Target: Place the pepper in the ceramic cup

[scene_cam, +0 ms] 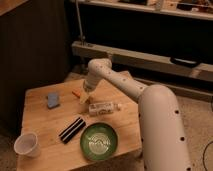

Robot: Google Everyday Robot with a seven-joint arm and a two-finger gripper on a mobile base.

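Note:
The pepper [77, 94] is a slim orange-red piece lying on the wooden table [45, 118] toward its far side. My gripper [84, 98] hangs from the white arm just right of the pepper, close above the table. The ceramic cup [26, 144] is a small white round cup standing upright at the table's near left corner, far from the gripper.
A green bowl [99, 141] sits at the near right of the table. A black bar [72, 129] lies left of it. A pale bottle lies just below the gripper. A blue-grey block [53, 100] sits at the far left.

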